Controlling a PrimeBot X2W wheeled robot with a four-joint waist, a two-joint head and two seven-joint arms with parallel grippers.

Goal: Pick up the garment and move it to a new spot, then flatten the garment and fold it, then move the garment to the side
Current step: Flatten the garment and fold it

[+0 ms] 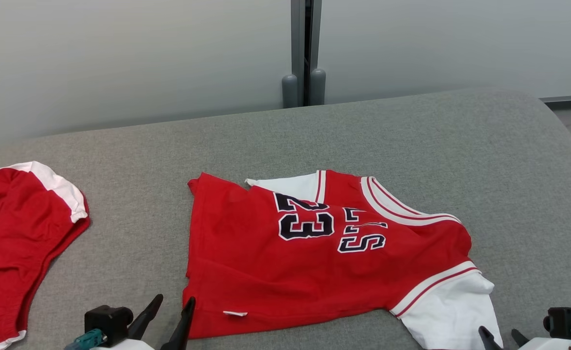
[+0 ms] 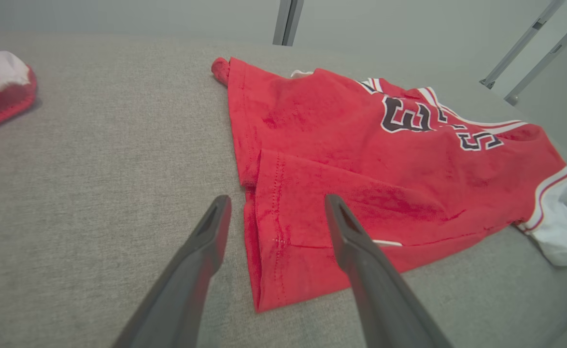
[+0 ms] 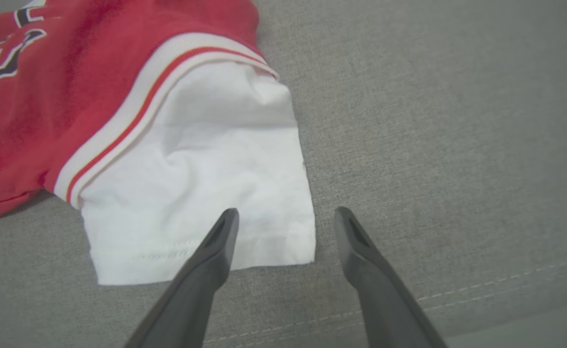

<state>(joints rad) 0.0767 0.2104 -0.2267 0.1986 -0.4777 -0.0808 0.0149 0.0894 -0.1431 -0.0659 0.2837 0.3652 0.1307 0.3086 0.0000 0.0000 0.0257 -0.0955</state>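
The left gripper [image 2: 277, 198] stood with its two dark fingers [image 2: 201, 256] spread and nothing between them. One finger was over bare fabric, the other over the near hem corner [image 2: 274, 261] of the red jersey [image 1: 314, 262]. I could not tell whether the tips touched the cloth. The right gripper [image 3: 287, 210] was likewise released and empty, poised at the cuff edge of the white sleeve [image 3: 206, 183], with one finger above the sleeve and the other above the grey padded surface [image 1: 412, 136].

The jersey lay near the middle of that surface, number side up and not flat. Its hem was doubled over at the near left, and the far sleeve was partly tucked under the body.

The doubled hem looked like the main hazard. A shallow pinch there would likely catch the top layer alone, so the lift would carry the crease along or let the cloth slip out. A sleeve grip on the other side seemed weak too — the thin cuff could stretch while the heavier body trailed, leaving the garment bunched and harder to flatten. Closing too low might also snag the soft cover beneath.

A second red garment [image 1: 13, 243] lay well apart at the left — a new spot chosen that way could tangle the two.
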